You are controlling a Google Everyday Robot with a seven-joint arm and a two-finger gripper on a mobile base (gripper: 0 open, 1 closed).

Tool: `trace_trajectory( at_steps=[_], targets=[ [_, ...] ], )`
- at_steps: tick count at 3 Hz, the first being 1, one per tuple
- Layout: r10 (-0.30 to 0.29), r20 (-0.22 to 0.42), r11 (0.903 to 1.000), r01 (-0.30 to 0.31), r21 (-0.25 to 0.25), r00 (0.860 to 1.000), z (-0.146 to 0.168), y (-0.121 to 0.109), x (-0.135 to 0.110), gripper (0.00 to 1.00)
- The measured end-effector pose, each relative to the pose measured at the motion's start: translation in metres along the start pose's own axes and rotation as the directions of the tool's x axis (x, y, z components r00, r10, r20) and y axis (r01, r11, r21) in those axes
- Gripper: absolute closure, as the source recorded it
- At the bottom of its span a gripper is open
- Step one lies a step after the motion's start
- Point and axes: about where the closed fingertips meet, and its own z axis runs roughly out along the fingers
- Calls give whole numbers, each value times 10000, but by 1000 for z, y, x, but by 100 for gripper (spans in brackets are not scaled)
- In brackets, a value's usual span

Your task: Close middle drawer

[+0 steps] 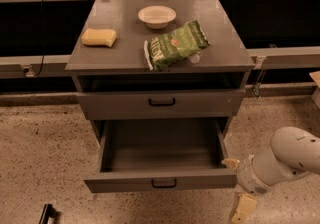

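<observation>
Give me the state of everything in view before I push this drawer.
Grey metal middle drawer: pulled out, empty.
Grey upper drawer: shut.
White round bowl: upright, empty.
Green chip bag: lying flat.
Yellow sponge: lying flat.
Gripper: open, holding nothing, beside the middle drawer's front right corner.
</observation>
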Motion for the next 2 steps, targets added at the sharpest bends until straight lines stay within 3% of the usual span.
trace_trajectory(
  at_steps=[1,2],
  targets=[
    [-336,212,9988,343,-349,9992,29,4,7,15],
    [-532,762,9972,570,-487,9957,80,12,17,37]
  ],
)
